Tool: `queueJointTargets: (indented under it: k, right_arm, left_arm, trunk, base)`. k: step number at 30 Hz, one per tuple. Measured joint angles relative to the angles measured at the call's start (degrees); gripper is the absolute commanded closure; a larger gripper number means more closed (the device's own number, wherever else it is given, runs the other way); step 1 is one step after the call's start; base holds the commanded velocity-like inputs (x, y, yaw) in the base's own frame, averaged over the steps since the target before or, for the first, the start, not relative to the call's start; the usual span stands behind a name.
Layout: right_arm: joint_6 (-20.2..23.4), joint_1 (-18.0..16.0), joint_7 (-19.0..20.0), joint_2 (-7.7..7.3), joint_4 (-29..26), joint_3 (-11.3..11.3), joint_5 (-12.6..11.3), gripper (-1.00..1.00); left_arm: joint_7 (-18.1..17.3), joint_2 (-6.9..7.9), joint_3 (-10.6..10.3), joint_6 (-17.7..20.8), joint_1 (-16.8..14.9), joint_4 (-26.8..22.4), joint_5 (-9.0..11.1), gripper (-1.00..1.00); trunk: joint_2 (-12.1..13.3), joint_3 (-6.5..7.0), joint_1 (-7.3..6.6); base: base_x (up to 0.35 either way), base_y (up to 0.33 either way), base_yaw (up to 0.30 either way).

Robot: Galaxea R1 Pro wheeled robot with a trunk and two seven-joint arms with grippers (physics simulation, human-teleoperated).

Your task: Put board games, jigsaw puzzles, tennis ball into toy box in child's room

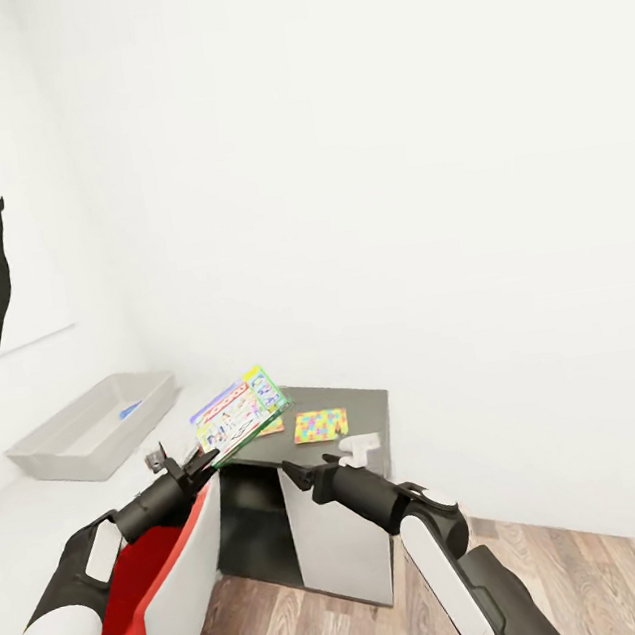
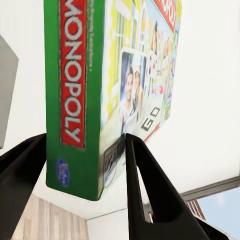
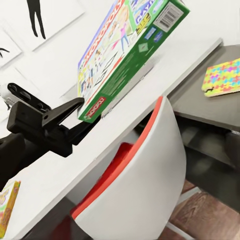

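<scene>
My left gripper (image 2: 80, 165) fingers clamp the Monopoly box (image 2: 115, 85) by one corner; I carry it tilted toward the toy box (image 1: 96, 427), beyond the fingers.

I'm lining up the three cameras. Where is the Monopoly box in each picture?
Head view: Monopoly box left of centre, held tilted by the left pincer above the table edge.
Left wrist view: fills the upper middle, green spine facing the camera.
Right wrist view: upper centre.
Shared landmark: the left pincer gripping its corner.
</scene>
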Motion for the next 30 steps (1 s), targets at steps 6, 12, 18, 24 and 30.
queueJointTargets:
  k: [6, 12, 18, 24, 30]
  right_arm:
    - [0.00, 0.00, 0.00, 0.00, 0.00, 0.05, -0.01, -1.00]
    - [0.00, 0.00, 0.00, 0.00, 0.00, 0.42, -0.02, -1.00]
    - [-0.07, 0.00, -0.07, 0.00, 0.06, 1.82, 0.01, -1.00]
    - [-0.50, 0.00, -0.02, 0.00, 0.08, 2.00, 0.07, -1.00]
    - [-0.51, 0.01, 0.00, 0.00, 0.08, 2.05, 0.12, -1.00]
  left_arm:
    - [0.00, 0.00, -0.01, -0.04, -0.01, 0.00, -0.07, 1.00]
    - [-0.08, 0.00, -0.01, -0.07, 0.00, 0.01, -0.13, 1.00]
    - [-0.09, 0.00, -0.01, -0.04, -0.01, 0.01, -0.13, 1.00]
    - [-0.08, 0.00, 0.01, 0.10, -0.01, 0.00, 0.10, 1.00]
    - [-0.08, -0.01, 0.02, 0.14, 0.00, 0.00, 0.12, 1.00]
  trunk:
    - [2.41, 1.08, -1.32]
    - [4.82, 2.16, -2.64]
    - [7.24, 3.24, -3.96]
    - [9.65, 4.33, -5.28]
    - [12.06, 5.41, -6.60]
  base:
    - [0.000, 0.000, 0.285]
    - [0.000, 0.000, 0.288]
    - [0.000, 0.000, 0.288]
    - [0.000, 0.000, 0.148]
    - [0.000, 0.000, 0.006]
